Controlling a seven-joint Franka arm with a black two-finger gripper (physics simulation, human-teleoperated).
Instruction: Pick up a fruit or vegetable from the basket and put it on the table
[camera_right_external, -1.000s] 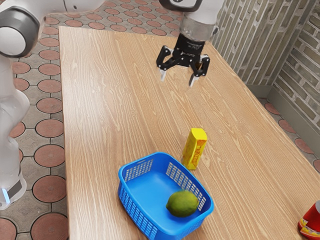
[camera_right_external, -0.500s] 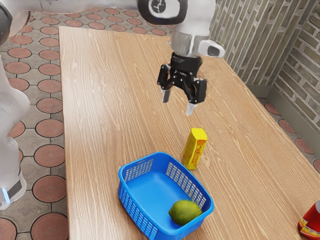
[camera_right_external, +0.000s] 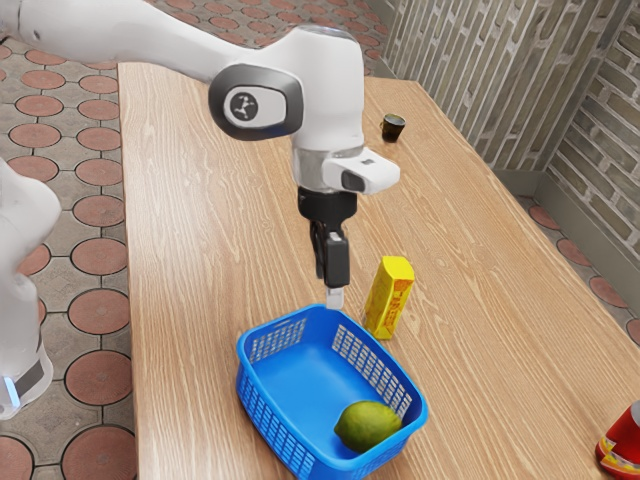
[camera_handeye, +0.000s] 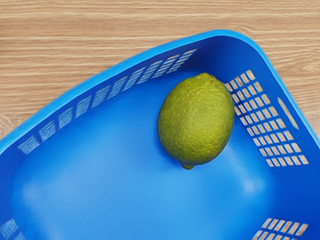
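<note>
gripper (camera_right_external: 334, 298) hangs w/ its tip end down, seen side-on in the exterior view, tip by the basket's far rim in that view; can't tell if it's spread or clenched, nor its exact ht. over the rim. the task's thing, a green lime (camera_right_external: 368, 427), lies on its side in the blue basket (camera_right_external: 270, 420), on the floor of it, tucked toward the near corner on the exterior view's right. wrist view has the lime close to a slotted wall, w/ bare blue floor on its other side; can't tell for sure if lime & wall touch. so lime's in the basket, apart from the gripper, w/ a gap btwn.

basket sits on the wood table (camera_right_external: 200, 240), near part, walls w/ rows of slots, rim rounded at the corners. just beside it, on the exterior view's right & toward the far side, a yellow box (camera_right_external: 389, 298) w/ red print stands upright. far end of the table, exterior view's right: small dark cup (camera_right_external: 392, 127), well apart from the rest. near, at the exterior view's right edge: red can (camera_right_external: 624, 440) w/ some yellow, partly cut off.

white arm (camera_right_external: 331, 95) comes in from the exterior view's upper left. brick wall (camera_right_external: 500, 80) past the table on the right, round reddish pavers (camera_right_external: 100, 310) on the left.
</note>
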